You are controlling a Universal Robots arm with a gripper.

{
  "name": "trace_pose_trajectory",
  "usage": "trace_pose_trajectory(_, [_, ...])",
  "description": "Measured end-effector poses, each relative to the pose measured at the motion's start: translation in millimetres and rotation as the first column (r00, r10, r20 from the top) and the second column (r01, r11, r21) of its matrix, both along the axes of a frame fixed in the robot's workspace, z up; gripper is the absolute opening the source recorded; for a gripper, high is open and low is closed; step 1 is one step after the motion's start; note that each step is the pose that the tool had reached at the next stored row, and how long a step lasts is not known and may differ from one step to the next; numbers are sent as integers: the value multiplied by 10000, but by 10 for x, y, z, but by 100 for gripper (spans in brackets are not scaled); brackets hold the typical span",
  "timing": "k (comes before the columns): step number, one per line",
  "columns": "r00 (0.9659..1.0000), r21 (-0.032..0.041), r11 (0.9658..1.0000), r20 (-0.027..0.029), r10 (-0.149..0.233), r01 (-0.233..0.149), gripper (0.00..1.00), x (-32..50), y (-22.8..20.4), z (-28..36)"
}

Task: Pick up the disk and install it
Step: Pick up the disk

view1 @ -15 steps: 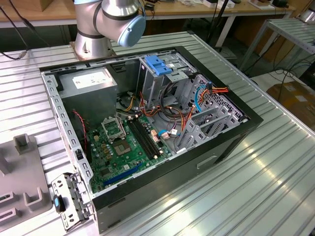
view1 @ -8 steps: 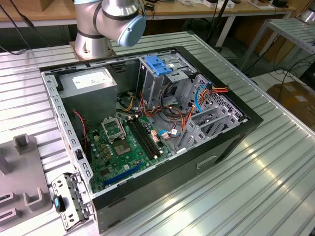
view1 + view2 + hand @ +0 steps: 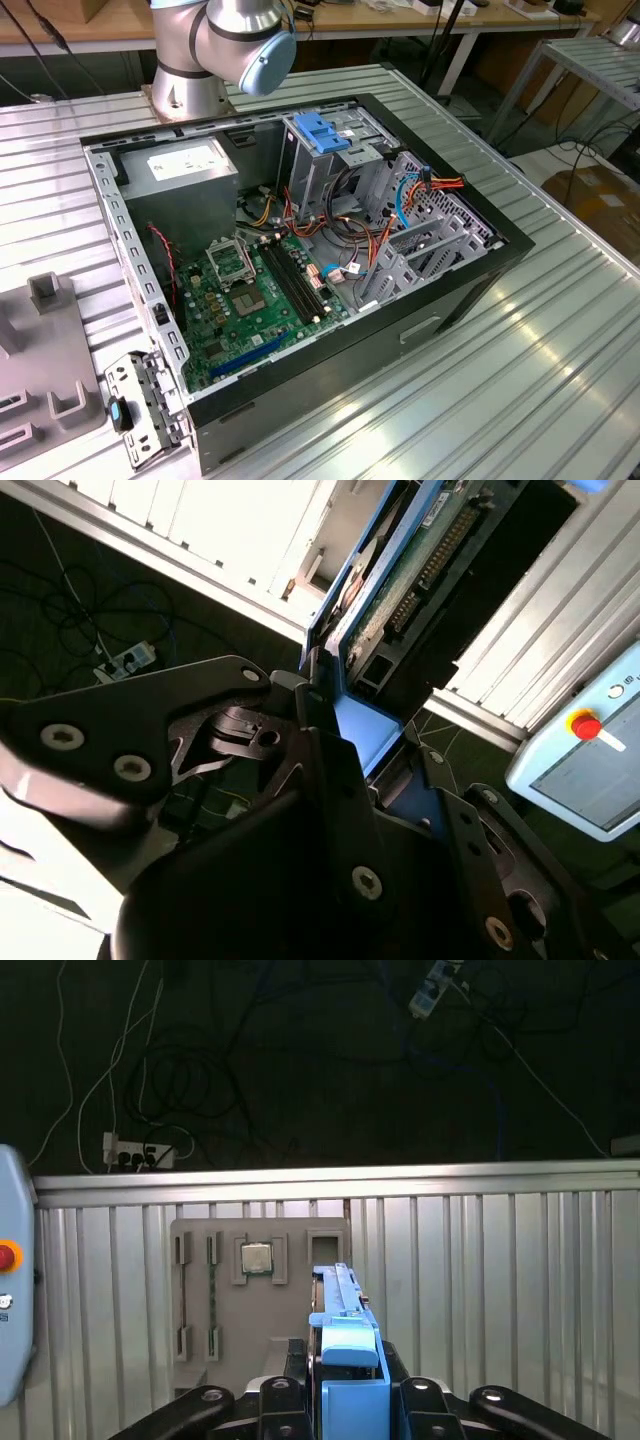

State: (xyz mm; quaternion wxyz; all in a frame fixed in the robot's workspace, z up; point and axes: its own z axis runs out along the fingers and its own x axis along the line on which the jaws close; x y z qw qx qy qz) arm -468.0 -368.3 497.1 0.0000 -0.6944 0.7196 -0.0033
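I have the disk [image 3: 346,1312] clamped in the gripper [image 3: 348,1400]. Its fingers [image 3: 285,1392] are closed in on either side of the disk's blue-railed end, so it stands edge-on between them. In the second wrist view the same disk [image 3: 425,555] shows its green circuit-board face and a blue rail along the edge, running out from the gripper [image 3: 355,730] and clear of any surface.

The grey fixture plate [image 3: 195,1310] is my landmark. It lies on the ribbed metal table [image 3: 500,1290] beyond the held disk. A square processor chip [image 3: 257,1257] and a memory stick [image 3: 212,1292] sit in its slots. A pendant with a red button [image 3: 5,1258] is off to one side of the plate.

In the exterior view the fixture plate [image 3: 45,365] is at the exterior view's left. Just beside it, on the exterior view's right, lies the open computer case [image 3: 470,290]. Inside the case, the motherboard [image 3: 250,295] is nearest the plate, the grey power-supply box [image 3: 185,170] is further back, and the drive cage with a blue handle [image 3: 322,132] is further from the plate than either.
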Motion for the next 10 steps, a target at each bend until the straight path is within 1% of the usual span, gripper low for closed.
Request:
trace_pose_trajectory(2, [10000, 0, 10000, 1, 0, 0, 37, 0, 0, 17])
trace_pose_trajectory(10, [10000, 0, 10000, 1, 0, 0, 37, 0, 0, 19])
